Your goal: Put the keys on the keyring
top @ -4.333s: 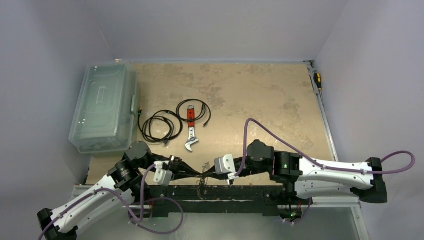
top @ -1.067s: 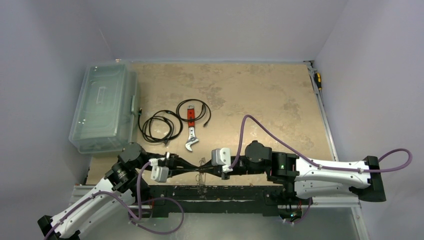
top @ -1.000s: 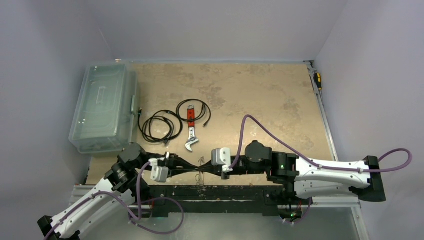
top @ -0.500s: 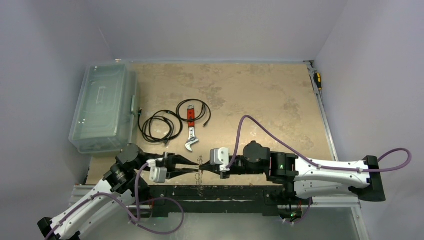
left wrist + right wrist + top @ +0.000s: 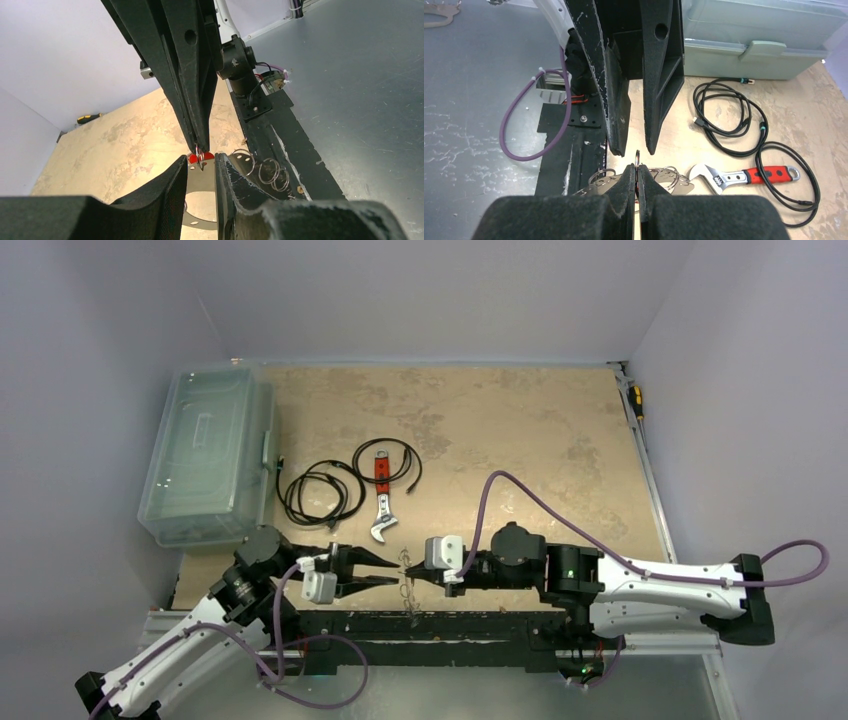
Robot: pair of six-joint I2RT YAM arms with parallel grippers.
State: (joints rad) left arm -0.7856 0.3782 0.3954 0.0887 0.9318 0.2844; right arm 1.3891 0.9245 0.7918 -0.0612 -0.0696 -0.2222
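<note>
Pinching the keyring (image 5: 637, 156) in my right fingers (image 5: 628, 182) near the wrench (image 5: 744, 176); left fingers (image 5: 170, 186) apart, likely to grasp the keys (image 5: 674, 184) next.

clear lidded bin (image 5: 205, 455), black cables (image 5: 320, 496), red-handled wrench (image 5: 381, 504)

Two cables (image 5: 290, 495), one wrench (image 5: 381, 502), one bin (image 5: 205, 455), one screwdriver (image 5: 634, 400), one left gripper (image 5: 397, 572), one right gripper (image 5: 410, 574).

keys (image 5: 672, 179) half hidden behind right tool (image 5: 636, 169)
</note>
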